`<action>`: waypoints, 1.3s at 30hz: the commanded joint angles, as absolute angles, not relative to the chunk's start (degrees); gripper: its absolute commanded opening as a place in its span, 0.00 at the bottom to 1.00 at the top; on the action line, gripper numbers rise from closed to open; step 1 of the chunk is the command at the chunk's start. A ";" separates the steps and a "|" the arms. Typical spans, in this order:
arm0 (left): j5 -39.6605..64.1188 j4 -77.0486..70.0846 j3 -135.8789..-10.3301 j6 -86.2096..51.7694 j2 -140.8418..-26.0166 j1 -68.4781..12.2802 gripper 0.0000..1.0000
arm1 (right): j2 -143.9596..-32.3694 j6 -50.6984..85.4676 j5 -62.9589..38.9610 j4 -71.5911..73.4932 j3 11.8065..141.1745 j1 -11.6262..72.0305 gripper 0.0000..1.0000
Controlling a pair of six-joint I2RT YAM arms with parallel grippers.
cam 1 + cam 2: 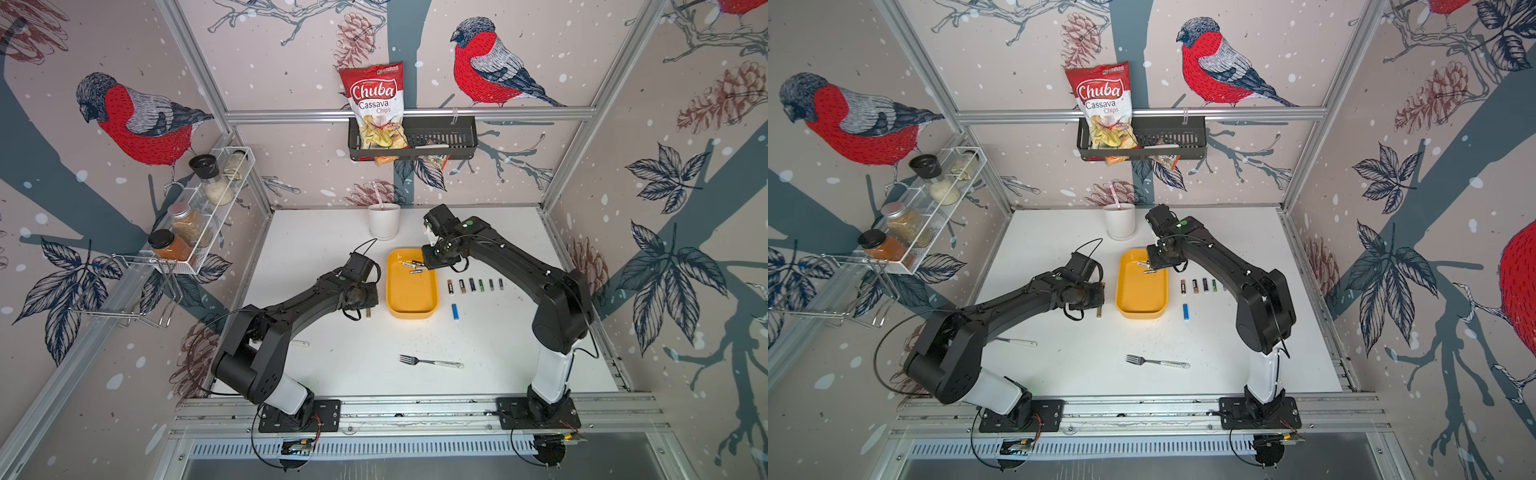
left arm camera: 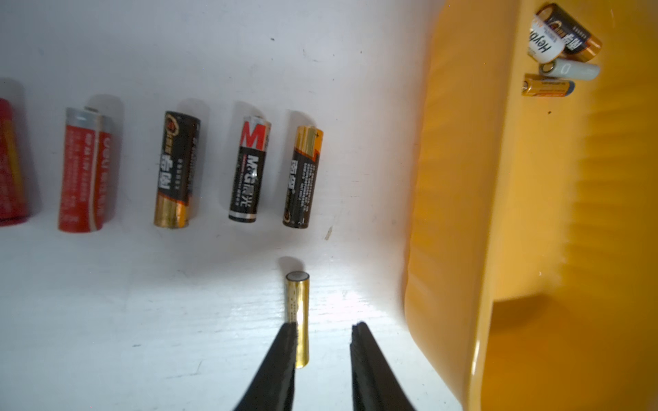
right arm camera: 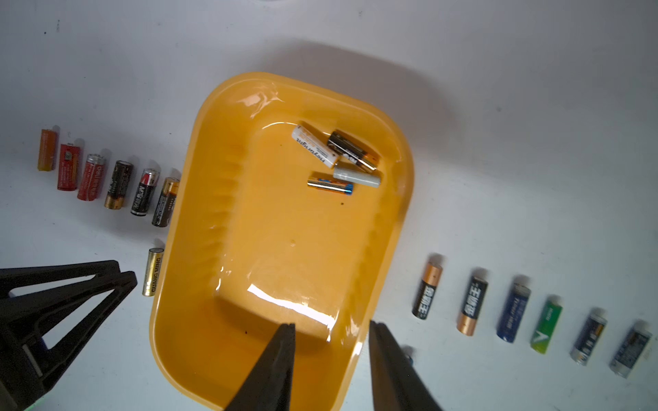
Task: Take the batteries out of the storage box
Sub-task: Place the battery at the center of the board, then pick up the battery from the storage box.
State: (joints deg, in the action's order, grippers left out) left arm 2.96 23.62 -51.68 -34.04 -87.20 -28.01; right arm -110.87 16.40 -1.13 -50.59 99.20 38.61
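Observation:
The storage box (image 1: 411, 313) is a yellow tray in the middle of the table in both top views (image 1: 1140, 313). Several batteries (image 1: 413, 266) lie at its far end, also in the right wrist view (image 3: 338, 160) and left wrist view (image 2: 559, 46). My left gripper (image 2: 324, 325) is open just left of the box. A gold battery (image 2: 297, 313) lies on the table below its fingers. My right gripper (image 3: 331, 324) hangs open above the box with nothing between its fingers. Rows of batteries lie on the table left (image 2: 245, 167) and right (image 1: 473, 284) of the box.
A blue battery (image 1: 456, 311) lies alone right of the box. A white cup (image 1: 384, 222) stands behind it. A fork (image 1: 430, 362) lies toward the front. A white-handled utensil (image 1: 1017, 342) pokes out under the left arm. A spice rack and a snack basket hang on the walls.

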 commanded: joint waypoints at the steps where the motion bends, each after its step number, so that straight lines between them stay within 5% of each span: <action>1: 2.41 24.65 -52.26 -33.33 -86.49 -27.64 0.31 | -114.41 14.47 -1.55 -50.13 100.47 39.02 0.41; 17: 3.60 23.42 -53.72 -31.57 -87.54 -27.42 0.31 | -131.40 10.11 -2.47 -50.29 114.02 39.16 0.41; 39: 3.47 23.05 -51.63 -32.19 -86.12 -26.95 0.31 | -135.23 8.70 -0.65 -48.96 114.36 39.29 0.44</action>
